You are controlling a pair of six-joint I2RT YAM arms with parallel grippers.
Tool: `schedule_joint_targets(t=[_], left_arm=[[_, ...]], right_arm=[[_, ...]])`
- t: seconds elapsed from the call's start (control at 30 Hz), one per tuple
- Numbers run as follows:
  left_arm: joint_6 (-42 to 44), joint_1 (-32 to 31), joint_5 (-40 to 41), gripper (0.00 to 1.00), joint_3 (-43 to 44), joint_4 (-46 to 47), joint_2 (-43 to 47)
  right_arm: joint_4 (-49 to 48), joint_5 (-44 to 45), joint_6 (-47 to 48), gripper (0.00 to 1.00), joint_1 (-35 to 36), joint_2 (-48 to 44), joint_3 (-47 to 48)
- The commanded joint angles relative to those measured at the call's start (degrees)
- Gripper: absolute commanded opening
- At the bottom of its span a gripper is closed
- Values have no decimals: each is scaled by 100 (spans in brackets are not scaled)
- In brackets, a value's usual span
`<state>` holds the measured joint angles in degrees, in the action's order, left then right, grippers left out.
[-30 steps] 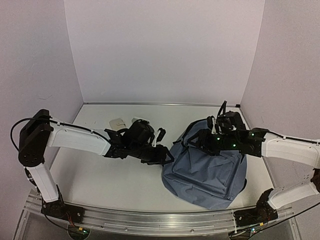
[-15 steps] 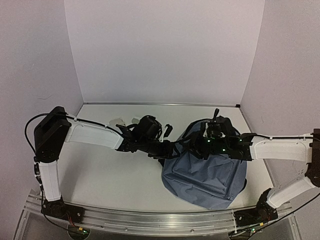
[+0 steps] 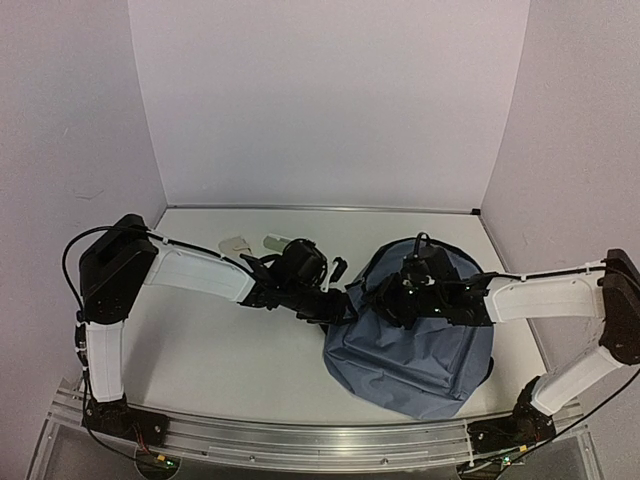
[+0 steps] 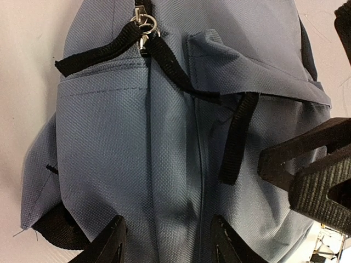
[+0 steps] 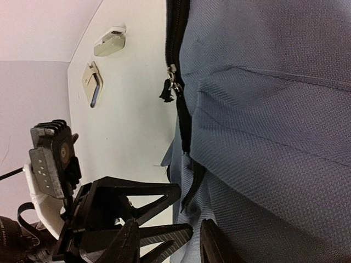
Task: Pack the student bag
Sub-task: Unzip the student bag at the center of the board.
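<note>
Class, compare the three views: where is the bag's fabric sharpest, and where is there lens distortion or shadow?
Left wrist: the student bag shows crisp weave under even light. Right wrist: weave equally sharp, no glare. Top external: coarser, fabric texture lost, shadows faint, the rail bowed by the wide lens.

The student bag (image 3: 420,350) is dusty blue, a plain woven fabric, with black straps (image 4: 236,137) and a silver zip pull (image 4: 143,24). The table (image 3: 200,350) is off-white. The left gripper (image 3: 338,305) and right gripper (image 3: 388,300) are black.

Pale lilac walls (image 3: 330,100) enclose a white table (image 3: 200,345) with a metal rail (image 3: 300,436) along its near edge.
</note>
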<state>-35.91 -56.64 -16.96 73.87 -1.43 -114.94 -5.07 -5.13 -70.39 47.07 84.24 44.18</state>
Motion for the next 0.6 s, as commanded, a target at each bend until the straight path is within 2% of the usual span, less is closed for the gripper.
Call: schedule_joint_targets(t=[0.0,0.27,0.57], left_arm=[[128,-8,37,48,207,-77,-135],[60,-14,-200,34,166,113,-195],[-61,-12,-341,14,177,307,-364]], right_arm=[[-111,361,-165,37,39,226,19],[-117,721,-263,29,32,654,126],[-210,1064,-353,27,36,874,272]])
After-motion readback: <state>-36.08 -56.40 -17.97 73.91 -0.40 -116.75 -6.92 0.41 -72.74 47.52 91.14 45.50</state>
